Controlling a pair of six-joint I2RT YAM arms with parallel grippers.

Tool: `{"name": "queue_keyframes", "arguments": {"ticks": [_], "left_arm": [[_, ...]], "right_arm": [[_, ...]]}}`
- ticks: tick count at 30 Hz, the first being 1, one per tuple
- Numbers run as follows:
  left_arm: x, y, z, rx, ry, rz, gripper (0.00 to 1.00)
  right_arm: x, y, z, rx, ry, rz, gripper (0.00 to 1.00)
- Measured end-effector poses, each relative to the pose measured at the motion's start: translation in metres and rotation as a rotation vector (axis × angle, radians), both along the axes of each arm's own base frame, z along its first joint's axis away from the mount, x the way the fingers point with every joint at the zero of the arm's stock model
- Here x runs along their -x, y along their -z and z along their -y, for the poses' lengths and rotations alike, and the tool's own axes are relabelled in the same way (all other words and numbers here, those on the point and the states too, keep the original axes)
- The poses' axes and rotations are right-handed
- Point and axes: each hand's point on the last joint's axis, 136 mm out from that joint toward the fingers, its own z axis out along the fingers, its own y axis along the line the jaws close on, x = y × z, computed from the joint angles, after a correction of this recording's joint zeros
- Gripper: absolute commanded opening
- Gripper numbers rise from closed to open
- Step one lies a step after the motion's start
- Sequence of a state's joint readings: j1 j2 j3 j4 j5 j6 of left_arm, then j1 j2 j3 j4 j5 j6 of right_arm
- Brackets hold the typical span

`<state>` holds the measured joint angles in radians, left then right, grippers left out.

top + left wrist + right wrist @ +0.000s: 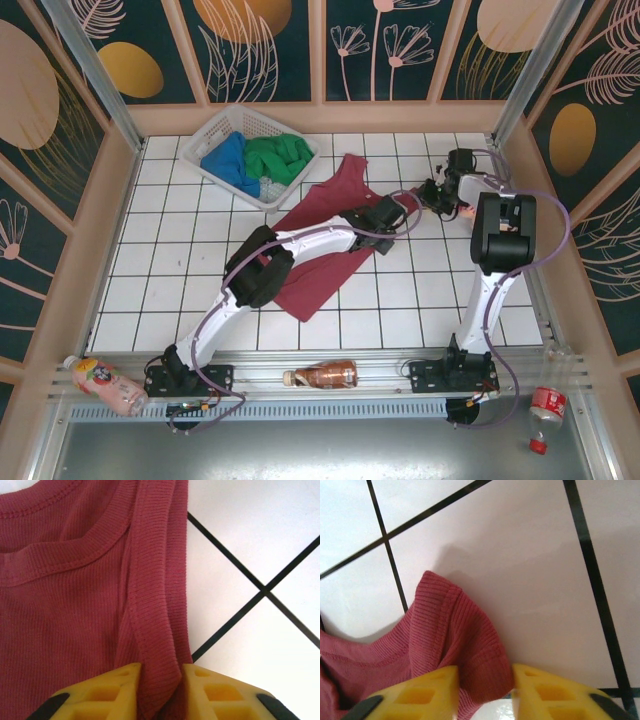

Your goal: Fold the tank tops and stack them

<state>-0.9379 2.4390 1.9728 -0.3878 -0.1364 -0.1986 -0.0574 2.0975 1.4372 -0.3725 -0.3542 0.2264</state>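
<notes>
Maroon tank top [318, 285] is lying across the counter [400, 300]. Left claw [161, 680] and right claw [485, 680] are each part open around a ribbed edge, apparently to pull it flat for folding.

Spread tank top [312, 285] lies mid-table, with my left arm crossing over it. Behind it to the left sits the basket [205, 135], with a second tank top [228, 162] in its left half and a third tank top [280, 158] in its right. My left gripper [161, 672] is at the spread top's far right end, an armhole edge between its fingers. My right gripper [485, 675] is just right of that, at the end of a strap. A bottle [325, 375] lies on the near rail between my bases.
</notes>
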Motion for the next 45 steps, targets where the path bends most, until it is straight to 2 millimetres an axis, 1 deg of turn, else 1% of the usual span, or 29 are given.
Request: {"name": "queue_keyframes", "arguments": {"ticks": [3, 5, 9, 15, 19, 23, 29, 32, 36, 37, 45], "left_arm": [[-0.005, 0.001, -0.006, -0.005, -0.012, -0.007, 0.26], [-0.007, 0.002, -0.009, -0.005, -0.017, -0.011, 0.26], [-0.008, 0.000, -0.012, 0.007, -0.017, -0.029, 0.27], [-0.003, -0.010, -0.013, 0.047, -0.007, -0.062, 0.33], [-0.007, -0.014, -0.014, 0.083, -0.017, -0.083, 0.34], [-0.011, -0.014, -0.018, 0.094, -0.024, -0.096, 0.30], [-0.011, -0.016, -0.016, 0.107, -0.016, -0.105, 0.20], [-0.011, -0.018, -0.015, 0.113, -0.016, -0.108, 0.19], [-0.015, -0.023, -0.016, 0.126, -0.025, -0.116, 0.09], [-0.017, -0.023, -0.017, 0.130, -0.028, -0.118, 0.08], [-0.033, -0.026, -0.031, 0.139, -0.066, -0.121, 0.09]], "right_arm": [[-0.001, 0.000, -0.001, -0.006, -0.005, 0.002, 0.20], [-0.002, 0.001, -0.003, -0.006, -0.008, 0.003, 0.19], [-0.004, 0.000, -0.002, -0.005, -0.009, 0.007, 0.18], [-0.004, 0.000, -0.003, -0.005, -0.009, 0.007, 0.17], [-0.004, 0.000, -0.002, -0.005, -0.009, 0.007, 0.16], [-0.004, 0.000, -0.003, -0.005, -0.010, 0.007, 0.15], [-0.004, 0.000, -0.003, -0.003, -0.013, 0.007, 0.14], [-0.004, -0.001, -0.002, -0.002, -0.015, 0.009, 0.12], [-0.005, -0.002, -0.002, -0.001, -0.015, 0.011, 0.09], [-0.005, -0.002, -0.002, -0.001, -0.015, 0.010, 0.09], [-0.006, -0.009, -0.002, -0.002, -0.015, 0.006, 0.07]]}}
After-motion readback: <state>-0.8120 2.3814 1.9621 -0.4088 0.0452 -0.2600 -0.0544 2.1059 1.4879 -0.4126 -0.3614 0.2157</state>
